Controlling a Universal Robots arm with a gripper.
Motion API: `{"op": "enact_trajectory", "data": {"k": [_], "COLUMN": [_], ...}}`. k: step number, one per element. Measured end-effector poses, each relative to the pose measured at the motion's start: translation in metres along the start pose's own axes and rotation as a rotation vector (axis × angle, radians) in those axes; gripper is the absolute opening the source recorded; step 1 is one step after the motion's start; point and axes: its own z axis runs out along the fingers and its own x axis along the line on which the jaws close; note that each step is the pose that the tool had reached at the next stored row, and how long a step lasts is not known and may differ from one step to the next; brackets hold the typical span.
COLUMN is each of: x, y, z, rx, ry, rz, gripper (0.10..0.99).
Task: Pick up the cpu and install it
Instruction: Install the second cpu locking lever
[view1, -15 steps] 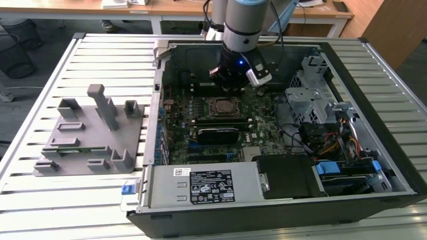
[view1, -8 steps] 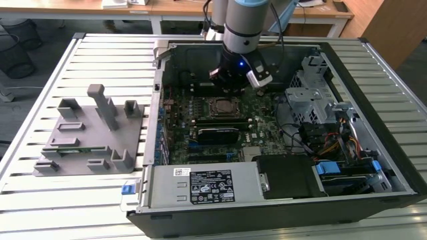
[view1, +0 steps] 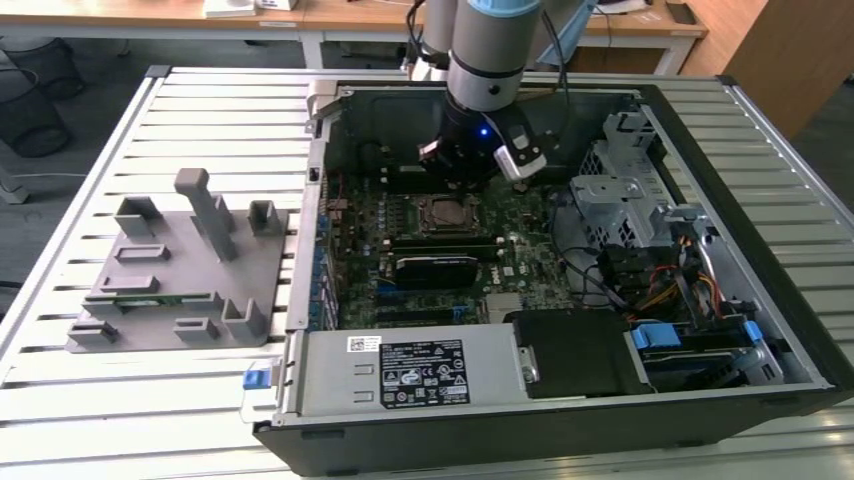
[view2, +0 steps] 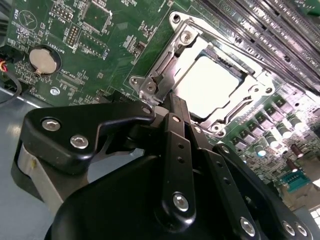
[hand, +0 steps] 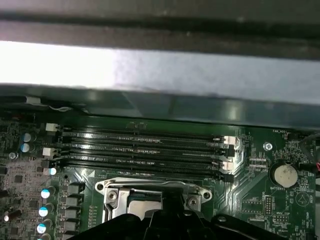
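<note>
The cpu (view2: 214, 86) is a bright silver square lying flat inside the metal socket frame (view2: 165, 60) on the green motherboard (view2: 100, 45). My gripper (view2: 169, 102) hovers just beside and above the socket, its black fingers drawn together into a narrow tip with nothing between them. In the first wrist view the socket frame (hand: 112, 192) and a strip of the cpu (hand: 142, 204) show just past the gripper (hand: 170, 205). In the exterior view the gripper (view1: 463, 183) hangs over the socket (view1: 446, 210), inside the open computer case (view1: 727, 100).
Several memory slots (hand: 145, 150) run beside the socket. A coin battery (view2: 43, 60) sits on the board. A black card (view1: 430, 268), power supply (view1: 414, 372), drive cage (view1: 621, 195) and cable bundles (view1: 667, 290) crowd the case. A grey fixture block (view1: 180, 265) stands on the slatted table.
</note>
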Motion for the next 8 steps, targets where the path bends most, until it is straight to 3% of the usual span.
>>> {"op": "enact_trajectory", "data": {"k": [3,8], "x": [0.0001,0.0004], "y": [0.0006,0.0026], "z": [-0.0066,-0.0282], "rx": [0.000,0.000], "ry": [-0.0002,-0.0001], "rz": [0.000,0.000], "gripper": [0.106,0.106]}}
